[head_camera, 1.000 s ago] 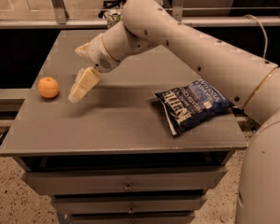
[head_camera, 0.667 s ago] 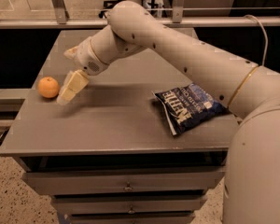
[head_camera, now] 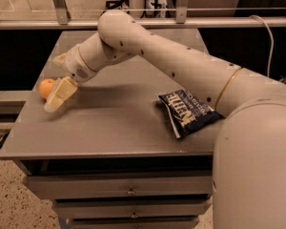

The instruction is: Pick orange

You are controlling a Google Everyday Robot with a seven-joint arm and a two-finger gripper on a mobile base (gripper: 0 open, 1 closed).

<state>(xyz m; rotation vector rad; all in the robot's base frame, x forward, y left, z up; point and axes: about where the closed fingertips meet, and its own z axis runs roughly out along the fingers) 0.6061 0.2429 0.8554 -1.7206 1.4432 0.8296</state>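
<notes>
Camera view: hand (head_camera: 57,88) has shifted left, now just beside orange (head_camera: 45,87).

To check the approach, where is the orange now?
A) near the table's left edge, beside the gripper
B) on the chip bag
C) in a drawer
A: the orange lies at the left edge of the table, right beside the gripper, far from the chip bag.

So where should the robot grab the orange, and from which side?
Probably around its widest middle. The orange is round, so any two opposite sides would do. It sits near the left edge of the table. The tool is close beside it on the camera's right, so coming in from that side looks shortest.
</notes>
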